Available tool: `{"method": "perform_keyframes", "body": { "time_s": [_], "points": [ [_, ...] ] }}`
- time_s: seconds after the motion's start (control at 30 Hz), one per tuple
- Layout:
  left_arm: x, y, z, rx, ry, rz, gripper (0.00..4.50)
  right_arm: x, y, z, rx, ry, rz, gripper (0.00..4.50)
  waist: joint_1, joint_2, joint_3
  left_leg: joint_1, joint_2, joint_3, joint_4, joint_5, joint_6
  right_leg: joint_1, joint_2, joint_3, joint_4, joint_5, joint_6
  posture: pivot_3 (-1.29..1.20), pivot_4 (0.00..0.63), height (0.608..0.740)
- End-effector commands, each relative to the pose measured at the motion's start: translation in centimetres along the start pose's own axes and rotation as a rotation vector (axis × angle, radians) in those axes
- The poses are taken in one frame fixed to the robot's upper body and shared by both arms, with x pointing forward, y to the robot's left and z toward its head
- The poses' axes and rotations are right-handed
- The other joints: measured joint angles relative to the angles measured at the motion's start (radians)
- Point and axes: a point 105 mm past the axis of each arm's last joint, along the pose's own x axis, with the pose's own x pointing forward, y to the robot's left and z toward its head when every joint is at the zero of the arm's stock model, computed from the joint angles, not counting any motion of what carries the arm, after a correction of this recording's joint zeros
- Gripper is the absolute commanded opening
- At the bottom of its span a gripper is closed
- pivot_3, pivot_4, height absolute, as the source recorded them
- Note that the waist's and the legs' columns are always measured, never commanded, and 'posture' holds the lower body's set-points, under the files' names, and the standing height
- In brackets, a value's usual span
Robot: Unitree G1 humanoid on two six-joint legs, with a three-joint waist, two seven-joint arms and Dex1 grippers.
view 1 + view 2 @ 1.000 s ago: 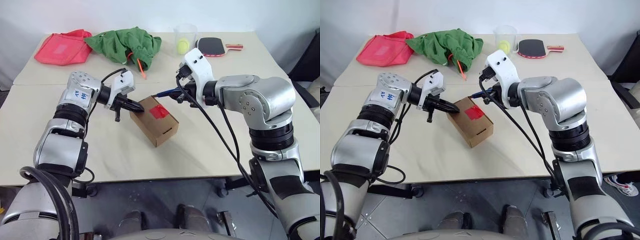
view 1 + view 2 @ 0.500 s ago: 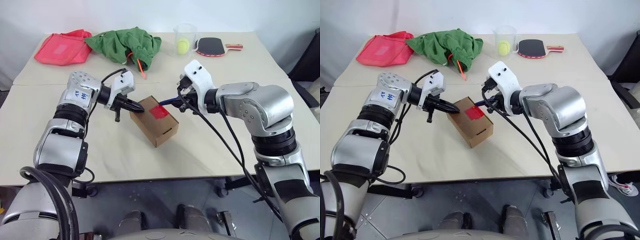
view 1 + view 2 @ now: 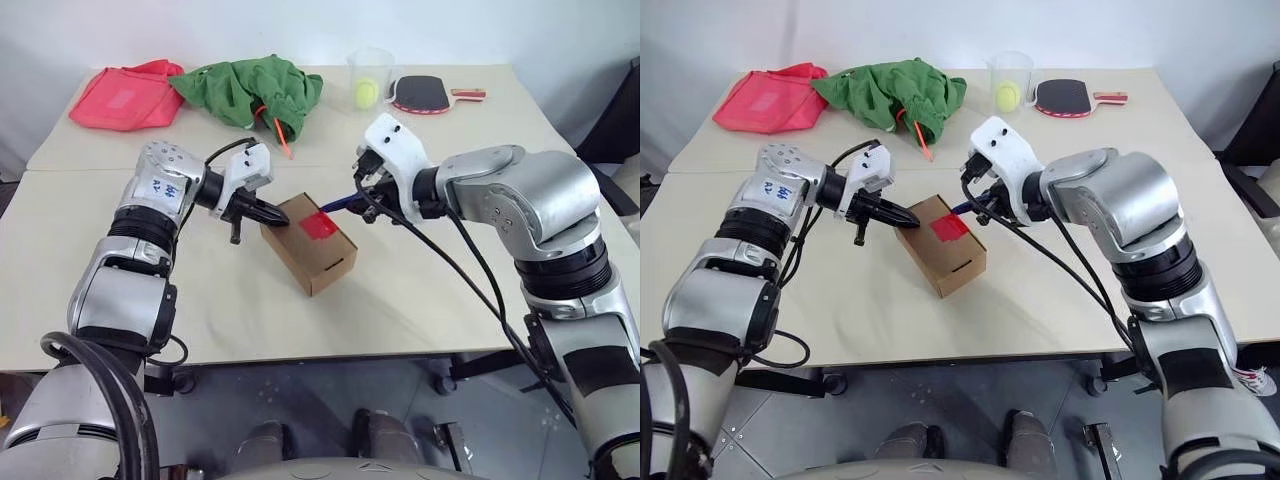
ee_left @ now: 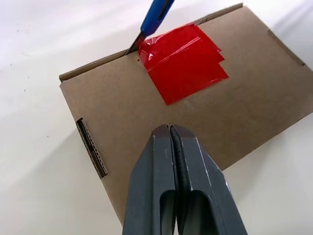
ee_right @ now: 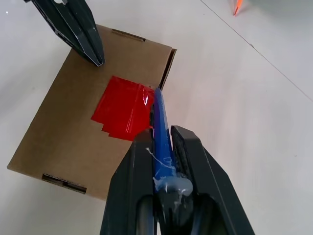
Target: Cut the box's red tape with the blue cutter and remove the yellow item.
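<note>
The brown box [image 3: 308, 243] lies closed in the middle of the table, with the red tape [image 3: 322, 224] across its lid seam. My left gripper [image 3: 282, 221] is shut, and its tips press on the lid's left end [image 4: 170, 128]. The right gripper [image 3: 362, 196] is shut on the blue cutter [image 5: 160, 127]. The cutter's tip [image 4: 155, 17] touches the far edge of the red tape [image 5: 122, 113] at the flap's edge. The yellow item is in the clear cup.
At the back of the table lie a pink-red bag [image 3: 125, 95], a green cloth [image 3: 255, 88] with an orange-red stick [image 3: 283, 135], a clear cup holding a yellow-green ball [image 3: 366, 90] and a paddle [image 3: 425, 93]. Bare tabletop surrounds the box.
My right wrist has turned and brought the cutter's tip from behind the box down to the tape's edge. The left gripper and the box have stayed put.
</note>
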Motion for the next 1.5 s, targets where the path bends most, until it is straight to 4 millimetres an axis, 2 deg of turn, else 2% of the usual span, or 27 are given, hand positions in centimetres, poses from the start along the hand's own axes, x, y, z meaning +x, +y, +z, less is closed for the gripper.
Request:
{"method": "perform_keyframes", "body": {
  "time_s": [0.03,0.3,0.9,1.2,1.5],
  "points": [
    [0.9,-0.5,-3.0,-0.061,0.18,-0.021,0.04,-0.5,-0.2,1.1,-0.038,-0.027,0.0,0.17,0.0,0.0,0.0,0.0,0.0,0.0,0.0,0.0,0.0,0.0,0.0,0.0,0.0,0.0,0.0,0.0,0.15,0.74],
    [1.5,-0.7,-3.5,-0.091,0.257,-0.032,0.04,-0.3,0.4,0.7,-0.066,0.016,0.043,0.17,0.0,0.0,-0.001,0.0,0.001,0.0,0.007,0.0,0.0,0.001,0.0,0.002,0.004,0.0,0.0,0.0,0.15,0.74],
    [1.9,-0.4,-3.8,-0.126,0.255,0.011,0.04,-0.3,0.8,-1.0,-0.104,0.14,0.103,0.17,0.002,0.0,-0.005,0.0,0.001,0.0,0.012,-0.001,0.001,0.003,-0.001,0.002,0.005,0.0,0.0,0.0,0.15,0.74],
    [2.1,-0.4,-3.9,-0.139,0.249,0.019,0.04,-1.0,0.2,-1.3,-0.114,0.179,0.104,0.17,0.003,0.001,-0.006,0.0,0.001,0.0,0.012,-0.001,0.001,0.003,-0.001,0.002,0.005,0.0,0.0,0.0,0.15,0.74],
    [2.3,-0.5,-4.0,-0.146,0.247,0.023,0.04,-1.8,0.5,-1.9,-0.128,0.218,0.143,0.17,0.005,0.001,-0.007,0.0,0.001,0.0,0.013,-0.001,0.002,0.004,-0.001,0.002,0.005,0.0,0.0,0.0,0.15,0.74]
  ]
}}
